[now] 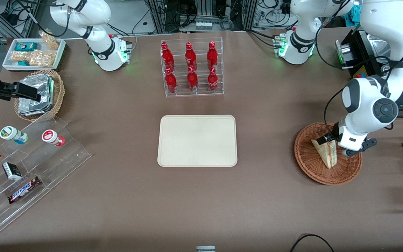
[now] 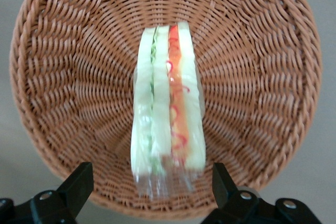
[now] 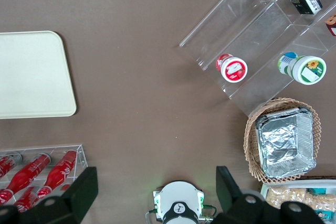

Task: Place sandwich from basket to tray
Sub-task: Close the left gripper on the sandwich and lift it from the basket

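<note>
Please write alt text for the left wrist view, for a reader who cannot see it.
A triangular sandwich stands on edge in a round reddish-brown wicker basket, its green, red and orange filling layers facing the camera. The open gripper hovers above it, one black finger on each side, not touching it.

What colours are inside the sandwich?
Red, orange and green between white bread, clearest in the left wrist view: sandwich.
</note>
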Action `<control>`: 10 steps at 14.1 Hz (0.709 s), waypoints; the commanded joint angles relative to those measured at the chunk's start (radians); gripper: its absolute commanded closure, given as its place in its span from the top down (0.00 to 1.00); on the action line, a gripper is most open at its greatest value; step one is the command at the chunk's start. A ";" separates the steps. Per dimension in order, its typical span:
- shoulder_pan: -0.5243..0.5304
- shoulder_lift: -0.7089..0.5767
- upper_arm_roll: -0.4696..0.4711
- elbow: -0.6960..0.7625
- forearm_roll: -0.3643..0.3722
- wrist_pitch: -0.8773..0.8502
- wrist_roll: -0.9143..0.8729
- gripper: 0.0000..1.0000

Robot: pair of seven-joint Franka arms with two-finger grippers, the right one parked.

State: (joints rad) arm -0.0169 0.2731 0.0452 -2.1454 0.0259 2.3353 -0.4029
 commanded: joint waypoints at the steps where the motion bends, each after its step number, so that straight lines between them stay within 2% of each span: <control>1: 0.012 0.038 -0.005 0.007 0.012 0.055 -0.005 0.94; 2: 0.012 0.047 -0.005 0.009 0.011 0.059 -0.007 0.86; 3: 0.012 0.047 -0.005 0.009 0.011 0.059 -0.008 0.70; 5: 0.012 0.047 -0.005 0.009 0.006 0.056 -0.011 0.31; 6: 0.012 0.047 -0.005 0.015 0.003 0.052 -0.010 0.16; 7: 0.012 0.047 -0.005 0.019 0.003 0.050 -0.010 0.12; 10: 0.005 0.035 -0.008 0.051 0.006 -0.006 -0.010 0.10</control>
State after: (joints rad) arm -0.0100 0.3217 0.0431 -2.1223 0.0256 2.3779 -0.4040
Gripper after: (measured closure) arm 0.722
